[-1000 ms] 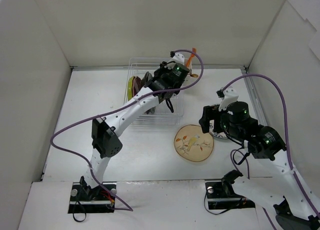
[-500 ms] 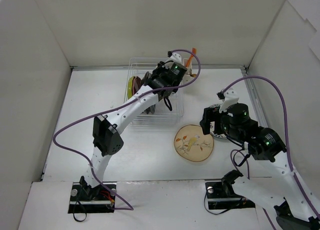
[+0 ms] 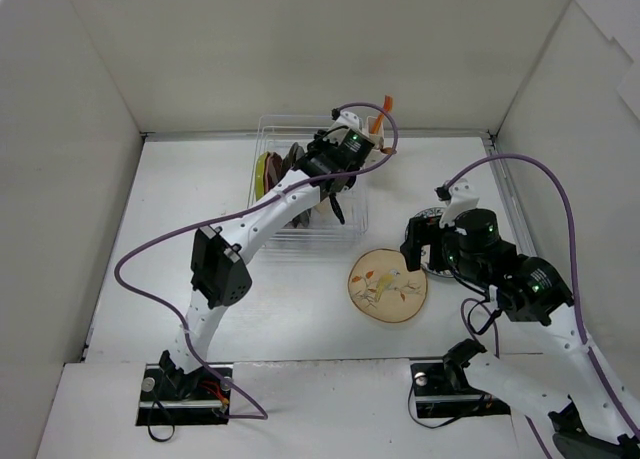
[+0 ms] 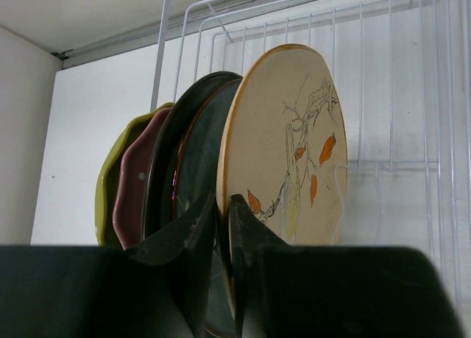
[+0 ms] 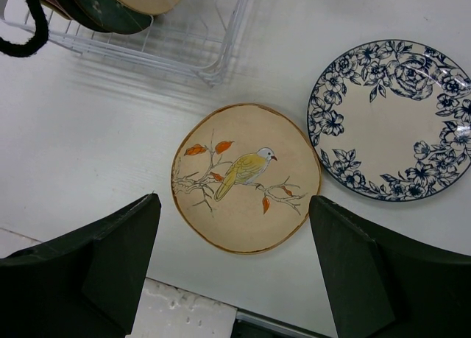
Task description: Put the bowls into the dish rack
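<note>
In the dish rack several bowls stand on edge: lime green, pink, dark teal and a cream bird-print bowl. My left gripper is shut on the lower rim of that cream bowl; from above it sits over the rack. A second cream bird bowl lies flat on the table. My right gripper hovers open above it, a finger on each side, touching nothing.
A white plate with blue flowers lies just right of the flat cream bowl, partly under the right arm in the top view. An orange utensil sticks up at the rack's far right corner. White walls enclose the table.
The left arm has lowered the cream bowl a little into the rack, its elbow drifting right. The right arm has barely shifted.
</note>
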Controlling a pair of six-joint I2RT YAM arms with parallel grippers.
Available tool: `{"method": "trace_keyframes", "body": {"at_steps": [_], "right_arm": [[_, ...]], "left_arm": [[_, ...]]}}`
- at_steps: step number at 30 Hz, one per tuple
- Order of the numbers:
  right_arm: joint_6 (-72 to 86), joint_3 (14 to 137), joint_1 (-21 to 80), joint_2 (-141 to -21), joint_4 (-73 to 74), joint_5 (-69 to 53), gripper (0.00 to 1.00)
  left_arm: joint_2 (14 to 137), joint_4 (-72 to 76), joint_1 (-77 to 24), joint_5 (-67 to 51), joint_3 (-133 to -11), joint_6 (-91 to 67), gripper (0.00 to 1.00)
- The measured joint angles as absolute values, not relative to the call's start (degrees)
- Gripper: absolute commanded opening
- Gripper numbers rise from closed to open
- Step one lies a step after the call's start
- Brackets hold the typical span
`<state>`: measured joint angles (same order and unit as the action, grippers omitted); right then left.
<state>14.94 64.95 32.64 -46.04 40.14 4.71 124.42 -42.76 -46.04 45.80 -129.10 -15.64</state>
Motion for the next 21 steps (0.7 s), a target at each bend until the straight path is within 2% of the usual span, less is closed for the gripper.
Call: {"method": "trace_keyframes", "body": {"at_steps": [8,12,14,17,21], "right_arm": [[15.55,64.16,32.64,-45.06,40.53,4.69,0.79],[16.01,64.12,32.64,-44.56,41.04,4.69,0.79],[16.19,64.10,32.64,-44.38,41.08,4.67,0.79],[16.29,64.10,32.64,-43.88,41.19,4.69,0.79],[16.25,64.12,32.64,-43.48,41.56,4.69,0.79]], "left_arm": [[124.42,-43.53,-46.33,42.57,-128.90,-18.90,0.15],[124.42,-43.31,-46.35,42.26,-127.85,-19.49,0.33],[124.42,-43.55,-46.13,42.19,-127.55,-19.79,0.38],[124.22,-43.57,-46.00,41.95,-127.46,-20.10,0.55],[122.69,-43.83,-45.93,40.12,-127.48,-20.60,0.65]]}}
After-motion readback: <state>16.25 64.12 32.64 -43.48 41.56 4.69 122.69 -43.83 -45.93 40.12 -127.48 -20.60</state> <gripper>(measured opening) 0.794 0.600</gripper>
